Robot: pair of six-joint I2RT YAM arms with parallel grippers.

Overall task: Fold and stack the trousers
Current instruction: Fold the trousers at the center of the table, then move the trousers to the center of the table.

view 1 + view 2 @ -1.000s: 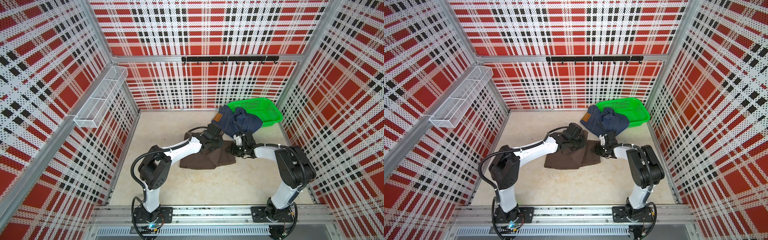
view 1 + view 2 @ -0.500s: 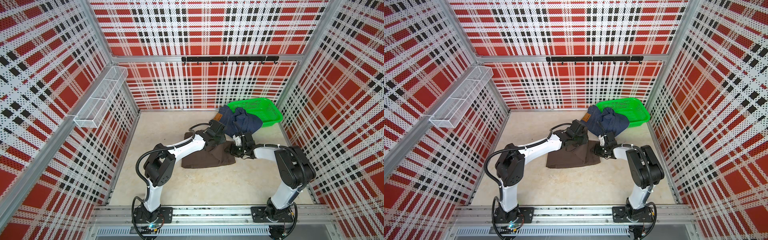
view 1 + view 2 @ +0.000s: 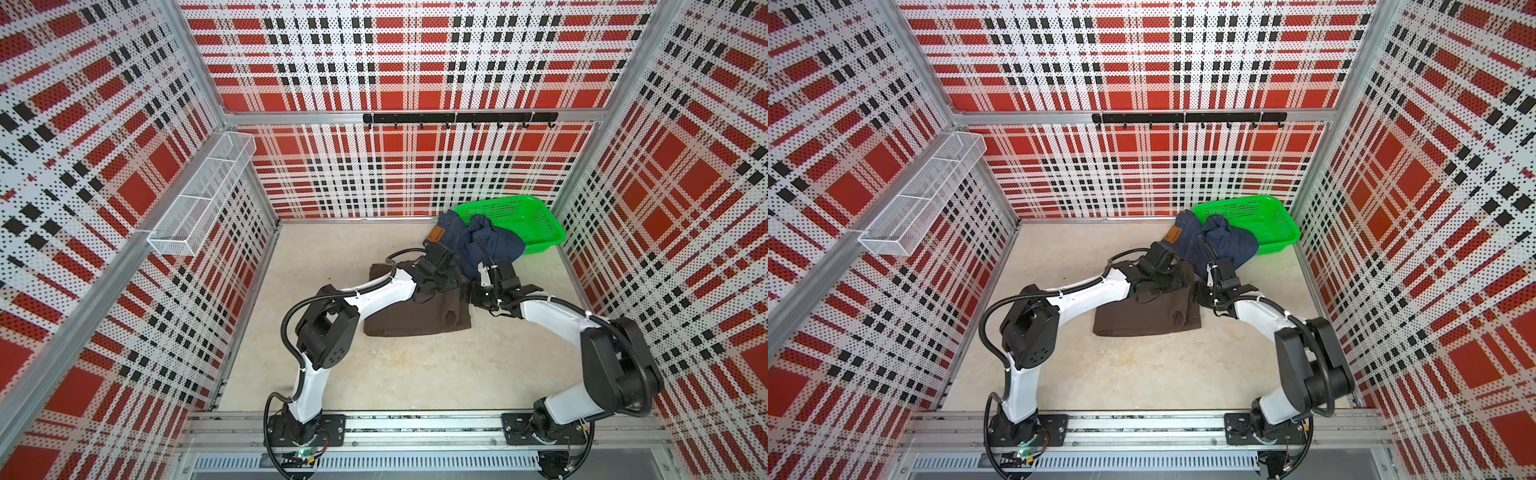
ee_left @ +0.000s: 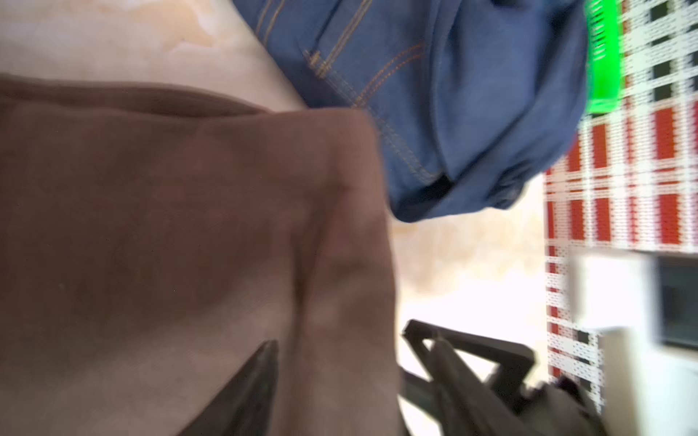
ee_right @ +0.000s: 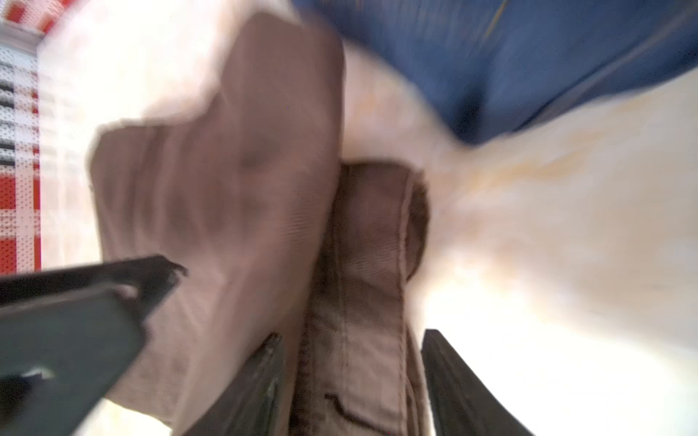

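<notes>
- Left gripper (image 4: 342, 334): jaws spread wide over an edge of the folded dark brown trousers (image 3: 415, 320), mid-table.
- Right gripper (image 5: 353, 336): jaws astride their bunched hem; whether it is clamped, I cannot tell.
- Denim jeans (image 3: 478, 245) lie heaped against the green basket (image 3: 536, 216).

Green plastic basket (image 3: 524, 212) (image 3: 1255, 212) sat on beige mottled floor (image 3: 407, 365) in back-right corner, by both top views; left wrist view caught it as a blurred green strip (image 4: 602, 56). White wire-mesh basket (image 3: 203, 195) w/ dividers hung on left wall. Black hook rail (image 3: 459, 117) ran along back wall. Walls (image 3: 395, 54): red/black/white plaid perforated panels. Aluminium rail (image 3: 415, 428) ran across front edge.
</notes>
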